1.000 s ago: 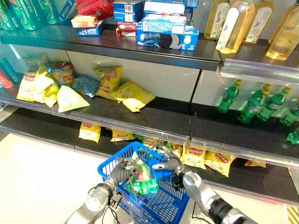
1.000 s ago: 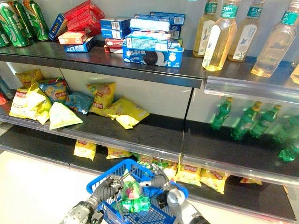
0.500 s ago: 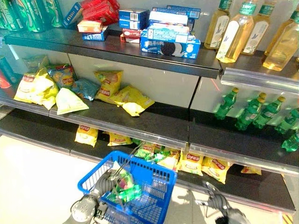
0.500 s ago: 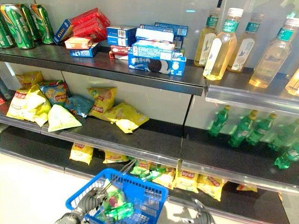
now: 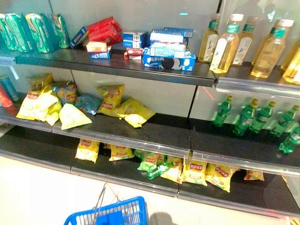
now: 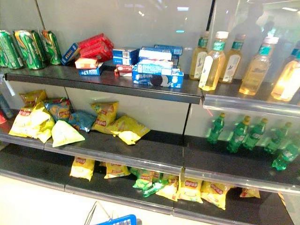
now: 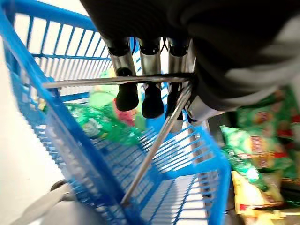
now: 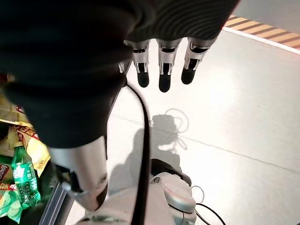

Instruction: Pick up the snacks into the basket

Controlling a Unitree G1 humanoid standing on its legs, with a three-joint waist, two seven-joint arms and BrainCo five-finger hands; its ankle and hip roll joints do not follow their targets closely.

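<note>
- Left eye view: a blue basket (image 5: 112, 216) is seen at the bottom edge, held above the pale floor in front of the shelving, with its wire handles (image 5: 100, 201) raised above the rim. On the middle shelf (image 5: 154, 130), yellow and blue snack bags (image 5: 51, 101) are piled toward the left end, and green bottles (image 5: 255, 117) are stood toward the right end. On the bottom shelf (image 5: 136, 173), more yellow snack bags (image 5: 194, 171) are laid along the front edge, with a green packet (image 5: 152, 166) among them. On the top shelf (image 5: 117, 65), green cans (image 5: 28, 30) are stood at the left end, red and blue boxes (image 5: 140, 44) are stacked near the middle, and pale yellow bottles (image 5: 234, 40) are stood at the right end
- Right eye view: the same shelving is seen; a sliver of the basket's rim is caught at the bottom edge
- Left wrist view: the left hand (image 7: 140, 84) is shown with its fingers curled over a wire handle of the basket, which is hung from them. Green-wrapped snacks (image 7: 105, 124) are seen lying inside the basket, against its blue mesh wall. Yellow and green bags on a shelf are seen beyond the basket's far rim
- Right wrist view: the right hand (image 8: 161, 65) is held over bare floor, its fingers straight and relaxed, nothing in them. A green bottle (image 8: 21, 176) and snack bags are seen at the shelf edge beside it
</note>
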